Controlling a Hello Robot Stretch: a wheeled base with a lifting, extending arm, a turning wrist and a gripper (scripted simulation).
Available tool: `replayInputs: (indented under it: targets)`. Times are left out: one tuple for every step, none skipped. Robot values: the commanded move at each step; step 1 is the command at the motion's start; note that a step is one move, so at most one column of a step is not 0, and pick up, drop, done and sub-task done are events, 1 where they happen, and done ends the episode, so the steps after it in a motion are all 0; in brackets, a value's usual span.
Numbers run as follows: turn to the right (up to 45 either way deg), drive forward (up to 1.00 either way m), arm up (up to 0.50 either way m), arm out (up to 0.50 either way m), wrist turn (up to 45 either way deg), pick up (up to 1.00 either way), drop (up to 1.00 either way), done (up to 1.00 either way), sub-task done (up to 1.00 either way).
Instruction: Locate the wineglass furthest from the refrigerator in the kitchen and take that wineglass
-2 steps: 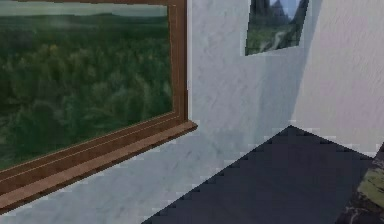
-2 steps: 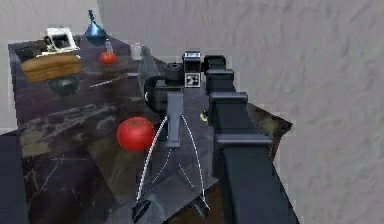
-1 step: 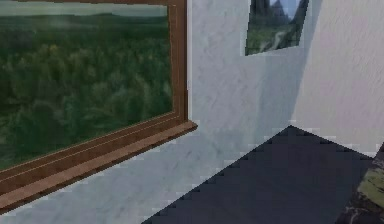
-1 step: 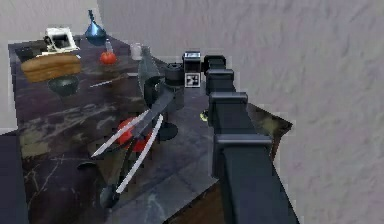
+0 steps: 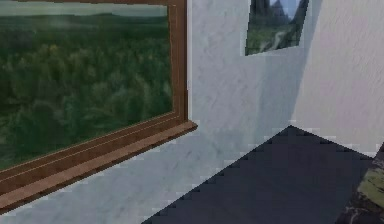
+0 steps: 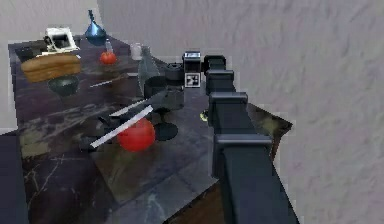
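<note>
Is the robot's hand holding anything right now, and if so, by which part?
It cannot be told: the hand shows against the counter, with things lying at its far end.

A window (image 5: 85, 70) takes up the forward view's left, looking out on wooded hills under a pale sky. Its brown wooden frame (image 5: 178, 60) runs down to a sill (image 5: 100, 155) that slants across a white wall (image 5: 220, 95). A landscape picture (image 5: 275, 25) hangs higher up, right of the window, near the room's corner. Dark floor (image 5: 270, 180) spreads below. A mottled dark surface (image 5: 368, 195) cuts into the bottom right edge.
</note>
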Motion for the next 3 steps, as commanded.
replayInputs:
  targets:
    - [0.0, 0.0, 0.0, 0.0, 45.0, 0.0, 0.0, 0.0, 0.0]
    - [0.0, 0.0, 0.0, 0.0, 24.0, 0.0, 0.0, 0.0, 0.0]
    - [0.0, 0.0, 0.0, 0.0, 0.0, 1.0, 0.0, 0.0, 0.0]
